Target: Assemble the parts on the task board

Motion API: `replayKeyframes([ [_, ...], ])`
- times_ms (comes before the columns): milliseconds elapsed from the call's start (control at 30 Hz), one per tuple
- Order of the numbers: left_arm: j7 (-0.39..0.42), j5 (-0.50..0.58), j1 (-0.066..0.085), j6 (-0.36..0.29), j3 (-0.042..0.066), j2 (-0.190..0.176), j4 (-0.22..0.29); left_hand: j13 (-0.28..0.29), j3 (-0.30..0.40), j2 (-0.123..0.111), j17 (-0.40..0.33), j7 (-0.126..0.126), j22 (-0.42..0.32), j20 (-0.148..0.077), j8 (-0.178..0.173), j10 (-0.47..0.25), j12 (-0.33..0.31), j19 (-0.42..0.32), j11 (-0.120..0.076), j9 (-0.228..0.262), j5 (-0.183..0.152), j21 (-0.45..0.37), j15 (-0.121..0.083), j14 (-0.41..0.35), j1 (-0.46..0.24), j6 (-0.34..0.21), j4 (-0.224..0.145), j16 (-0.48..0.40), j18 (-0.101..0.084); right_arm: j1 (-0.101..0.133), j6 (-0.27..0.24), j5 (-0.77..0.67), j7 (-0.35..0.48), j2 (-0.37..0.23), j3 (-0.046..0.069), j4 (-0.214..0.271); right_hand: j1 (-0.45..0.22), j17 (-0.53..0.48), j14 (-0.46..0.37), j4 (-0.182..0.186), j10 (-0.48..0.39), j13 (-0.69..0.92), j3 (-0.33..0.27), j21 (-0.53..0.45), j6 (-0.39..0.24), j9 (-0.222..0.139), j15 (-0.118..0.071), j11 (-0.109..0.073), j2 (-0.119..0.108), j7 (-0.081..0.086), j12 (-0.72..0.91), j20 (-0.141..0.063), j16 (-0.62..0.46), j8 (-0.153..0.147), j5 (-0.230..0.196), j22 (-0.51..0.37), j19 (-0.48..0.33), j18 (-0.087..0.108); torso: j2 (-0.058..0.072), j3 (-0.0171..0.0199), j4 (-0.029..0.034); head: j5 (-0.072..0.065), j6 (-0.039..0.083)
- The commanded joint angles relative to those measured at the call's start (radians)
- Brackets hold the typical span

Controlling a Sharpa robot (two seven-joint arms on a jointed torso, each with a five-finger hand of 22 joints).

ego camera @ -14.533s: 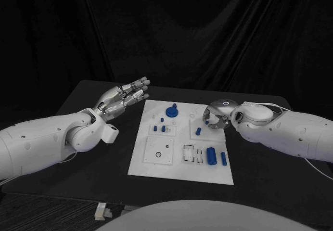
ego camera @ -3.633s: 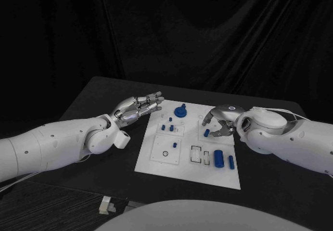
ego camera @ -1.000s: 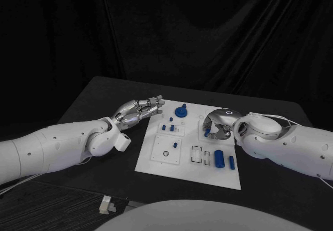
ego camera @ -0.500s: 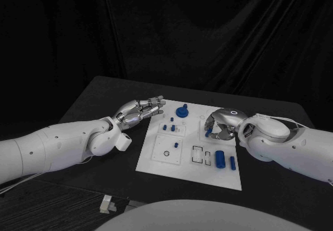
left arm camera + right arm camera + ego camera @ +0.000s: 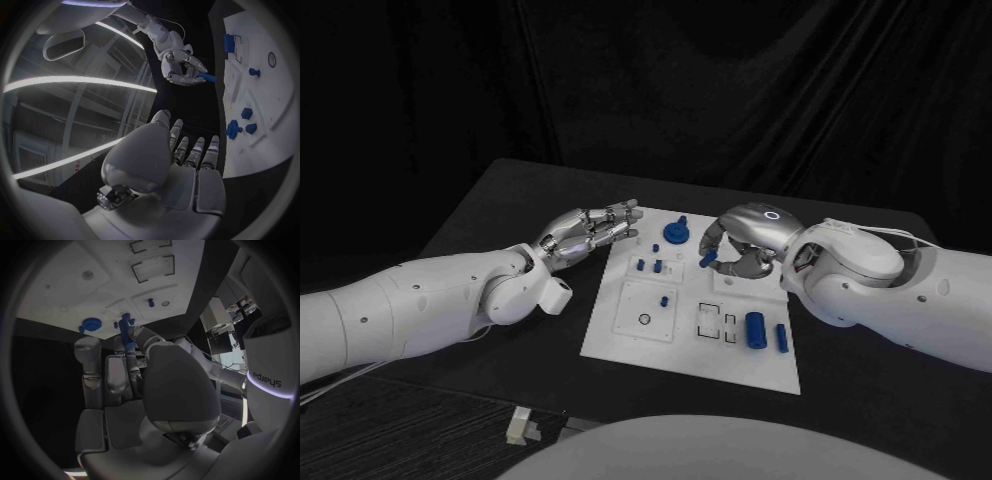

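The right robot hand (image 5: 740, 252) is above the far part of the task board (image 5: 625, 338) and pinches a small blue peg (image 5: 208, 77) between its fingers. The left robot hand (image 5: 589, 232) is beside the board's edge, fingers apart, holding nothing. On the black surface (image 5: 488, 200) the board carries a blue knob (image 5: 678, 233) near both hands and 2 blue cylinders (image 5: 766, 331) in front of the right robot hand.

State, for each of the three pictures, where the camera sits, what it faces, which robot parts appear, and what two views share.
Head view: from the robot's head, down at the black table and white task board; both white arms.
Left wrist view: behind the left hand, facing the board's edge and the right hand.
Right wrist view: behind the right hand, which holds a small blue peg over the board.
Shared: the wrist views both show that peg held.
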Motion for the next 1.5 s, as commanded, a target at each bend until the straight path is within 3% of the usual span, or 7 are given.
replayKeyframes([
  [33,0.082,0.006,-0.002,0.013,0.001,0.002,0.001,0.000,0.043,0.007,0.007,0.004,-0.014,0.004,0.015,-0.004,0.014,0.002,0.011,0.005,0.018,0.000,0.009,0.000,0.007,0.006,-0.010,0.013,-0.034,-0.008,-0.014,-0.089,0.006,0.024,0.000,0.014,0.017,0.018,0.011,-0.011,0.054,0.034,0.039,0.018,0.015,0.034,-0.002,-0.013,0.021,0.003,0.019,-0.005,0.009,0.030,0.008,0.116,0.006,-0.023,0.001,0.0001,-0.0003,0.001,0.000],
  [233,0.083,0.006,-0.002,0.007,0.001,-0.005,0.007,0.000,0.045,0.008,0.007,0.004,-0.019,0.003,0.016,-0.004,0.016,0.000,0.011,0.005,0.018,-0.001,0.008,-0.001,0.008,0.008,-0.010,0.012,-0.034,-0.034,0.004,-0.128,0.015,0.077,0.000,0.010,0.018,0.015,0.011,-0.015,0.053,0.034,0.041,0.016,0.008,0.035,-0.001,-0.012,0.022,0.004,0.012,-0.005,0.007,0.024,0.003,0.115,0.006,-0.022,0.000,-0.0001,-0.0003,0.007,0.000],
  [467,0.082,0.006,-0.002,0.002,0.001,-0.016,0.011,0.000,0.047,0.006,0.007,0.005,-0.027,0.002,0.016,-0.004,0.017,-0.005,0.012,0.005,0.018,-0.003,0.004,-0.003,0.008,0.009,-0.010,0.011,-0.034,-0.071,0.036,-0.142,0.020,0.151,0.000,-0.017,0.016,0.015,0.011,-0.016,0.050,0.034,0.043,0.015,0.003,0.035,0.000,-0.010,0.023,0.006,0.007,-0.004,0.007,0.020,0.001,0.115,0.005,-0.022,0.001,0.0003,0.0001,0.003,0.000],
  [700,0.082,0.006,-0.002,0.001,0.001,-0.019,0.013,0.000,0.048,0.006,0.006,0.005,-0.027,0.002,0.016,-0.003,0.017,-0.005,0.012,0.005,0.018,-0.004,0.002,-0.004,0.007,0.010,-0.009,0.010,-0.034,-0.089,0.060,-0.145,0.020,0.196,0.000,-0.051,0.017,0.013,0.010,-0.018,0.048,0.034,0.044,0.011,0.001,0.035,0.001,-0.009,0.024,0.007,0.003,-0.004,0.005,0.018,0.000,0.113,0.003,-0.022,0.001,0.0002,0.0009,0.002,0.000],
  [1000,0.083,0.006,-0.003,0.001,0.001,-0.017,0.012,0.000,0.050,0.006,0.006,0.005,-0.030,0.002,0.016,-0.004,0.017,-0.007,0.012,0.005,0.018,-0.004,0.000,-0.006,0.007,0.009,-0.008,0.008,-0.034,-0.109,0.087,-0.145,0.021,0.229,0.000,-0.085,0.018,0.010,0.009,-0.020,0.045,0.034,0.046,0.007,-0.002,0.035,0.003,-0.007,0.025,0.008,-0.001,-0.003,0.003,0.015,0.000,0.113,0.001,-0.021,0.001,-0.0003,0.0024,0.000,0.000],
  [1500,0.078,0.006,-0.003,0.009,0.001,-0.011,0.007,0.000,0.052,0.006,0.006,0.005,-0.029,0.002,0.016,-0.004,0.017,-0.007,0.012,0.005,0.018,-0.005,-0.002,-0.007,0.007,0.008,-0.008,0.007,-0.033,-0.133,0.100,-0.146,0.024,0.244,0.000,-0.101,0.018,0.003,0.007,-0.021,0.045,0.034,0.046,-0.001,-0.002,0.035,0.003,-0.007,0.026,0.009,-0.002,-0.003,-0.002,0.014,0.000,0.111,-0.002,-0.020,0.001,-0.0003,-0.0004,0.000,0.000],
])
